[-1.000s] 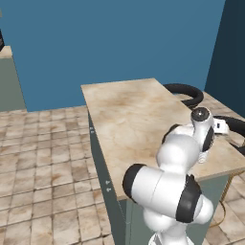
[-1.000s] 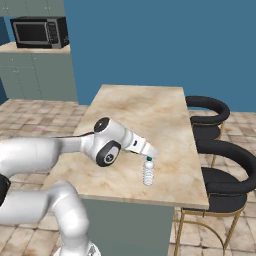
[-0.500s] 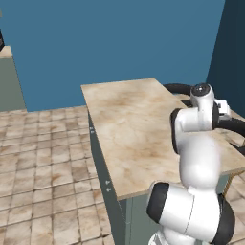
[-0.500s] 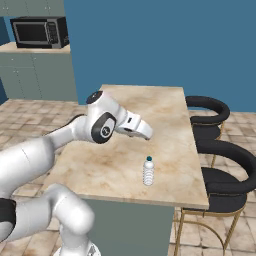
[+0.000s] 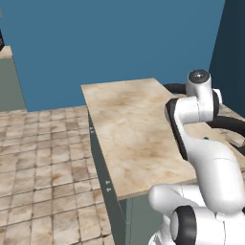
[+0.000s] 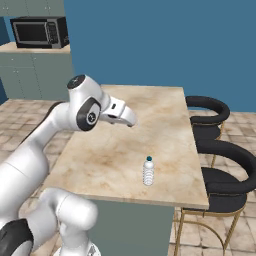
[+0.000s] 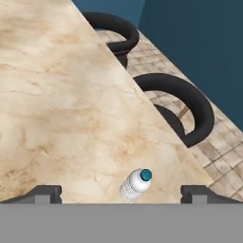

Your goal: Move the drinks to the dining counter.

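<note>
Water bottle (image 6: pixel 148 171): clear, ribbed, teal cap; upright on the dining counter (image 6: pixel 120 145), near end, toward the right edge beside the stools; free of any grip. Seen from above in the hand view (image 7: pixel 136 184), low in the picture between the two finger tips, touching neither.

Dining counter: long beige marble top, grey-green base; far end toward the blue wall.

Gripper (image 6: pixel 131 121): raised above the middle of the counter top, well apart from the bottle; jaws spread fully wide, nothing between them. Finger tips (image 7: pixel 45 193) far apart at the bottom corners of the hand view.

Arm (image 5: pixel 201 143): white, bent high over the left side of the counter.

Stools (image 6: pixel 206 117): two, black round seats with curved backs on thin brass legs, along the right side of the counter.

Microwave (image 6: pixel 40 32): black, on a worktop at far left, against the wall.

Floor (image 5: pixel 43 158): tan stone tiles, left of the counter.
</note>
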